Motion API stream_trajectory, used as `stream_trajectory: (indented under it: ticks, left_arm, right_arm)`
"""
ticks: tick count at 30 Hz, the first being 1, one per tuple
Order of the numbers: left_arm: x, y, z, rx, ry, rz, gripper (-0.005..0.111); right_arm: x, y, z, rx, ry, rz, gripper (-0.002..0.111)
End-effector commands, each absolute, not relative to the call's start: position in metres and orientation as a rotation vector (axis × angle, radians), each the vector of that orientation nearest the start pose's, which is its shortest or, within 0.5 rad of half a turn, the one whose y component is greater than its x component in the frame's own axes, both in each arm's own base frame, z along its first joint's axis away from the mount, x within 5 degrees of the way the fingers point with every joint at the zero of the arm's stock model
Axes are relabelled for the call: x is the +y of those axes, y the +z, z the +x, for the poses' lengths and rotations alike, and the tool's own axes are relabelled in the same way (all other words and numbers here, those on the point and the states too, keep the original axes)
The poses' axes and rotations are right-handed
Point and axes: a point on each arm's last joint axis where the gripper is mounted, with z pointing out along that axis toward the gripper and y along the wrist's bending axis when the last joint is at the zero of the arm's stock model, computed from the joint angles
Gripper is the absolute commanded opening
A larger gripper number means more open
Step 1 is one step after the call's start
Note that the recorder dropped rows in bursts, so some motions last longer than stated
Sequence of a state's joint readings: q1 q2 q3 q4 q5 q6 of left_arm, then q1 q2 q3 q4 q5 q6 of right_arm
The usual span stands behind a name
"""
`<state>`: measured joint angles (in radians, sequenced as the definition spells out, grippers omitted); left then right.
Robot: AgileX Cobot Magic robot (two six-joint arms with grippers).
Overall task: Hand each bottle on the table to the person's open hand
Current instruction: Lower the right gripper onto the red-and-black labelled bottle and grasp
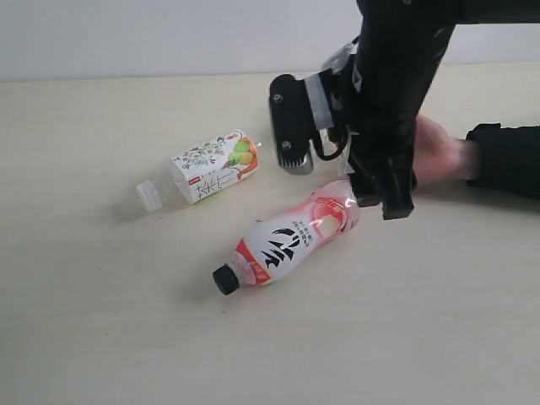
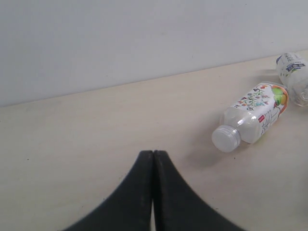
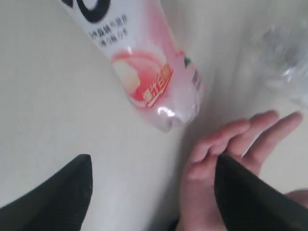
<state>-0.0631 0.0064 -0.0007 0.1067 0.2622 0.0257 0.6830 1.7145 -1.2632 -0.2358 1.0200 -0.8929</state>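
Beige wood-grain table: broad and flat, with bottles lying on it and a pale wall behind.
Left claw: black fingers pressed together with nothing between them. It sits over bare table, well apart from the bottles.
Floral bottle: clear plastic, on its side on the table, left of the middle. Its white cap is on and points left. The bare neck looks see-through; whether any drink is inside I cannot tell.
Pink-red bottle: on its side on the table near the middle. Its black cap is on at the lower-left end, and its base points toward the hand. The label wraps the body, so the contents cannot be told.
White-labelled bottle: shows only in the left wrist view, cut by the frame edge. It lies near the floral bottle's base, and its fill cannot be seen.
Right arm: black, reaching down in front of the hand and hiding part of it.
Right claw: fingers wide apart, gripping nothing. The pink-red bottle's base lies beyond the opening.
Person's hand: bare, low over the table at the right, with a black sleeve. The fingers are stretched out just beside the pink-red bottle's base; whether they touch it I cannot tell.
Clear crinkled plastic: blurred, just past the fingertips; too unclear to tell which bottle it is.
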Motion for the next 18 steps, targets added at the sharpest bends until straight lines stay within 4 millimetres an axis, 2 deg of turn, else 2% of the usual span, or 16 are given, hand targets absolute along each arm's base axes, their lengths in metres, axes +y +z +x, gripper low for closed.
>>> stream_trajectory:
  ticks: [1,10,18]
  left_arm:
    - [-0.001,0.19,0.055,1.734,0.061,0.147,0.001]
    - [-0.001,0.19,0.055,1.734,0.061,0.147,0.001]
    - [-0.001,0.19,0.055,1.734,0.061,0.147,0.001]
  right_arm:
    - [0.22,0.24,0.271,1.733,-0.367,-2.317,0.072]
    - [0.245,0.202,0.274,1.528,-0.512,-2.51,0.075]
    - [0.256,0.173,0.279,1.532,-0.448,-2.515,0.075]
